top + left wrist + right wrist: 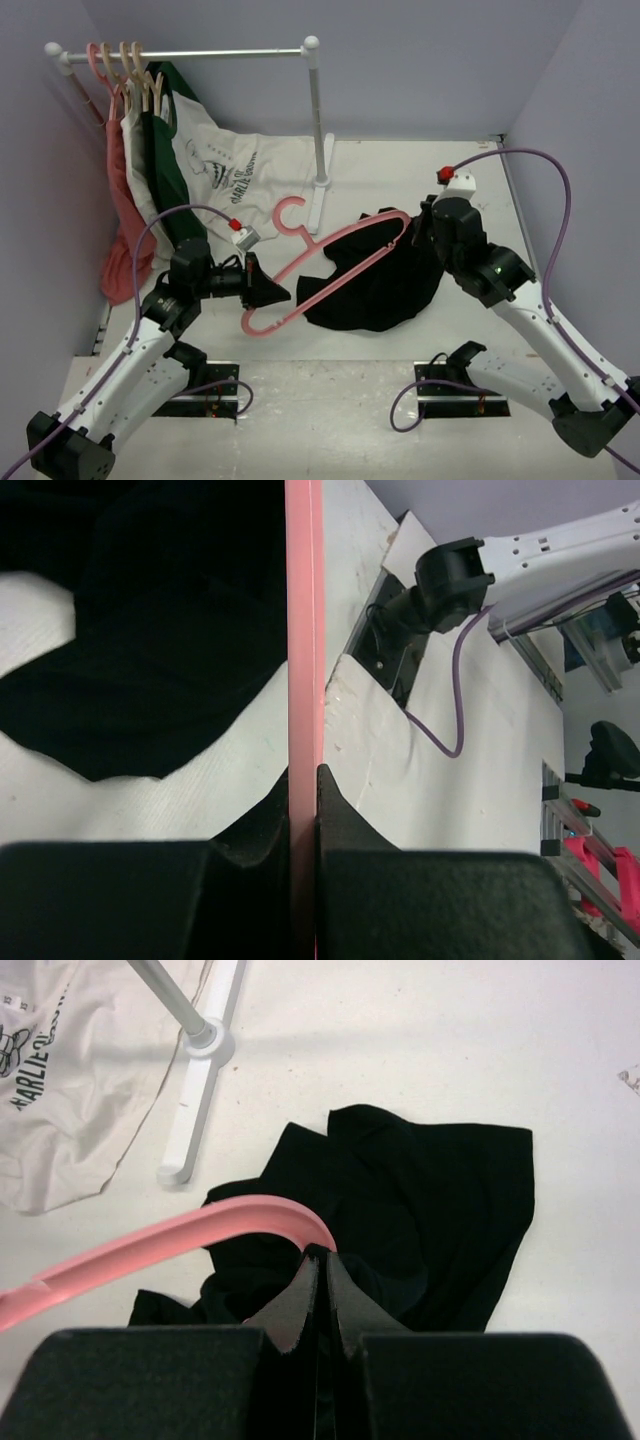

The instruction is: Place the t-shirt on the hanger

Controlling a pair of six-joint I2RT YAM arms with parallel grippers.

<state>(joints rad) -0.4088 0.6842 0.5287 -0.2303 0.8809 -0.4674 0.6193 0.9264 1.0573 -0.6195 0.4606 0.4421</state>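
Observation:
The pink hanger is held tilted above the table between both arms. My left gripper is shut on its lower left part; the left wrist view shows the jaws clamping the pink bar. The black t-shirt lies bunched under and around the hanger's right end. My right gripper is at that end, shut on black cloth. In the right wrist view its tips meet right at the hanger's curved end, above the t-shirt. The chest print is hidden.
A white clothes rack stands at the back left, with its post and foot just behind the hanger's hook. A white shirt, a dark green shirt and a pink garment hang on it. Walls close in on both sides.

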